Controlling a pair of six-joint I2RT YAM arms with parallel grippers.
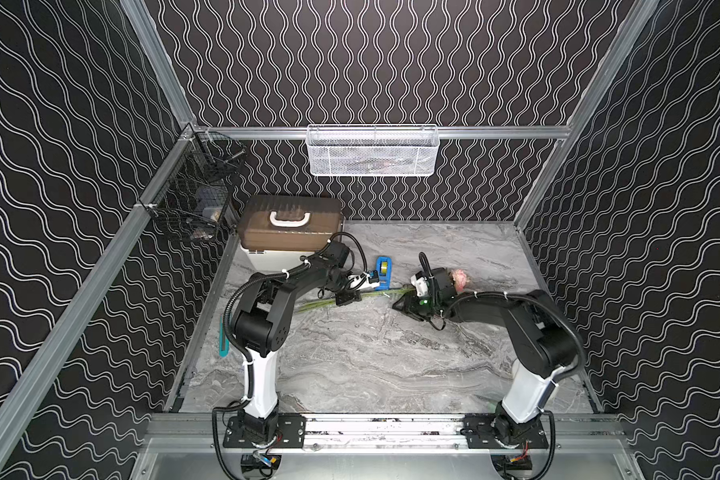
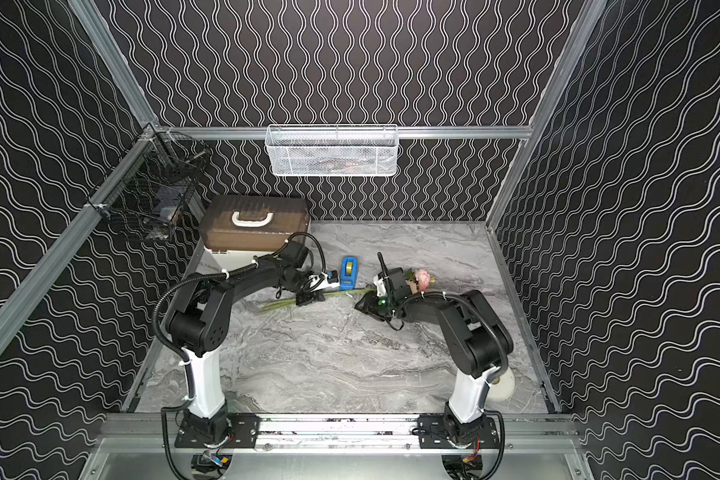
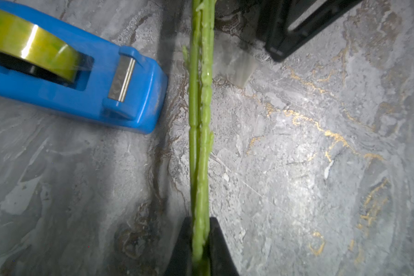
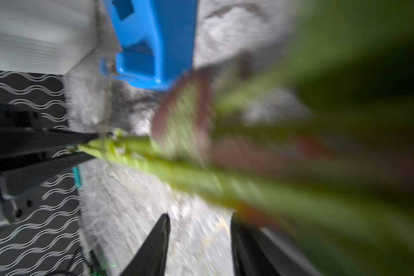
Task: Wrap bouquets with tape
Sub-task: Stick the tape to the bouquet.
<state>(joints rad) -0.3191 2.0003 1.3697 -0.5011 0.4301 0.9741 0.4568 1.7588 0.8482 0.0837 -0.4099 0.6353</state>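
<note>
The bouquet lies across the middle of the table, its pink bloom [image 1: 459, 277] [image 2: 422, 277] to the right and its long green stems [image 1: 375, 293] [image 3: 202, 119] running left. My left gripper [image 1: 348, 298] [image 2: 308, 299] [image 3: 200, 219] is shut on the stems. My right gripper [image 1: 404, 305] [image 2: 364, 305] [image 4: 200, 217] stands open beside the stems [image 4: 177, 167] near the leaves, with nothing between its fingers. The tape, a yellowish roll in a blue dispenser [image 1: 383, 272] [image 2: 348, 272] [image 3: 81, 78] [image 4: 153, 43], stands just behind the stems. A translucent strip of tape [image 3: 234, 69] juts from the stems.
A brown toolbox [image 1: 292, 226] sits at the back left. A white mesh basket [image 1: 373, 151] hangs on the back wall and a black wire basket [image 1: 196, 195] on the left wall. A teal cutter [image 1: 223, 340] lies at the left edge. A white roll [image 2: 506, 386] sits behind the right arm's base.
</note>
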